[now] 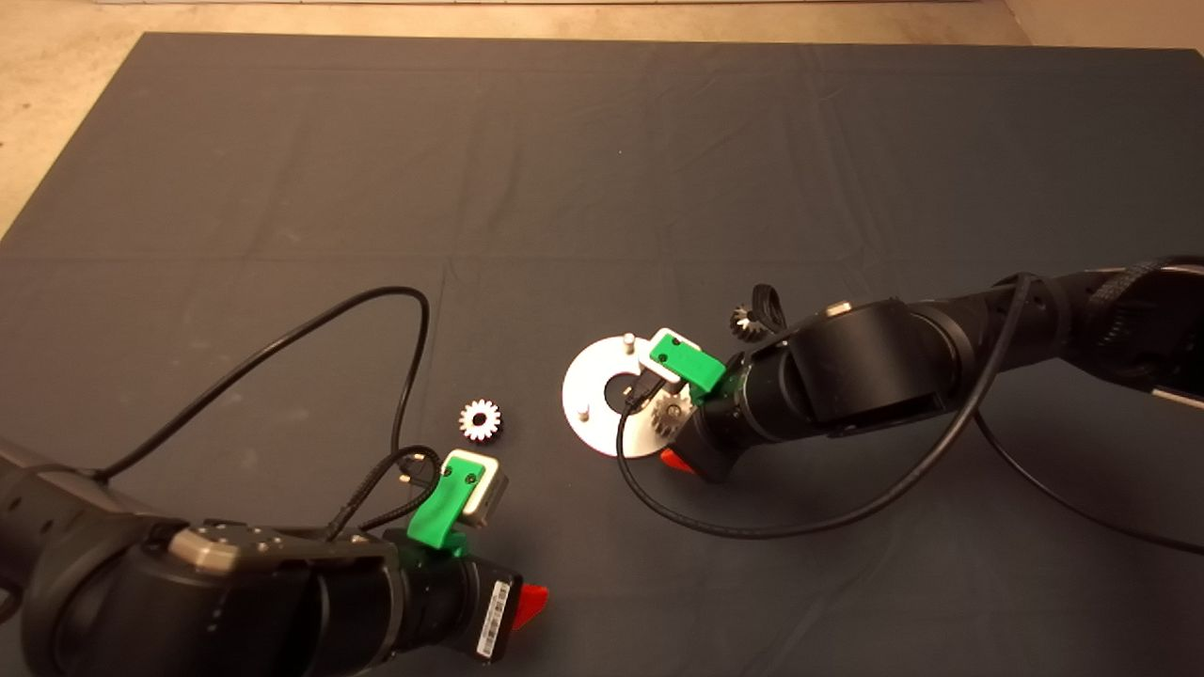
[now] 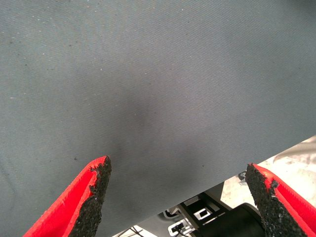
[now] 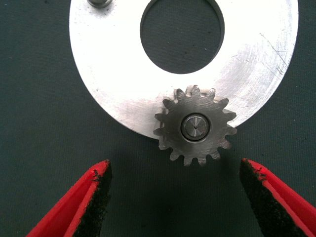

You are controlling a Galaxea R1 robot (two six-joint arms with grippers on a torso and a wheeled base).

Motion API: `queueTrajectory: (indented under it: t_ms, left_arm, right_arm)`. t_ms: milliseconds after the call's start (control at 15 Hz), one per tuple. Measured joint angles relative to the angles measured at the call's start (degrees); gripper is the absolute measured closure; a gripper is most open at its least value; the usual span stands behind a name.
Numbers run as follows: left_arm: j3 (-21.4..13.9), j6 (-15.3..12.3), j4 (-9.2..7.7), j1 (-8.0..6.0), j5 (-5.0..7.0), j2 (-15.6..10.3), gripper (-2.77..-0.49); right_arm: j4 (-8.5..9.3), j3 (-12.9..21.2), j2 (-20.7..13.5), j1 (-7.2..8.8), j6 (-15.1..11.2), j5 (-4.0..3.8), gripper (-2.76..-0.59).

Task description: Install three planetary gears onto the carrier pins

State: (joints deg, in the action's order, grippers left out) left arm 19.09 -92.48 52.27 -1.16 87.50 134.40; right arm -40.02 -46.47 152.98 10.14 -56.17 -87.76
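The left gripper [image 1: 527,602] is waiting at the mat's near left with its fingers spread on nothing; just beyond it one loose planetary gear [image 1: 480,419] is lying flat. Further right, the carrier disc [image 1: 602,395] is showing two bare carrier pins [image 1: 627,339]; the right gripper [image 3: 175,197] is hovering over the disc's edge, fingers wide apart, beside a seated gear [image 3: 194,126] with the pin end showing through its bore; a third gear [image 1: 745,322] is lying beyond that arm. The trailing cable [image 1: 752,522] could be dragging the disc as the arm swings; the creased dark mat [image 1: 602,169] is covering the table, pale floor [image 1: 66,75] bordering it.
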Motion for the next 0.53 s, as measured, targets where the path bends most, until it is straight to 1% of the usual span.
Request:
queueTrajectory:
  t_ms: [133,200,400,533]
  left_arm:
    - [0.00,-0.02,0.01,0.00,-0.02,0.00,-1.92]
    - [0.00,-0.02,0.00,0.00,-0.03,0.00,-1.92]
    - [0.01,-0.02,0.01,0.00,-0.02,0.00,-1.92]
    - [0.01,-0.02,0.01,0.00,-0.03,0.02,-1.92]
  right_arm:
    - [0.00,1.59,-1.16,0.13,-0.33,0.21,-1.89]
    - [0.00,2.63,-2.45,0.54,-0.76,0.26,-1.89]
    - [0.00,5.17,-6.80,3.05,-2.19,0.05,-1.89]
    - [-0.01,6.37,-9.49,3.41,-2.78,0.16,-1.89]
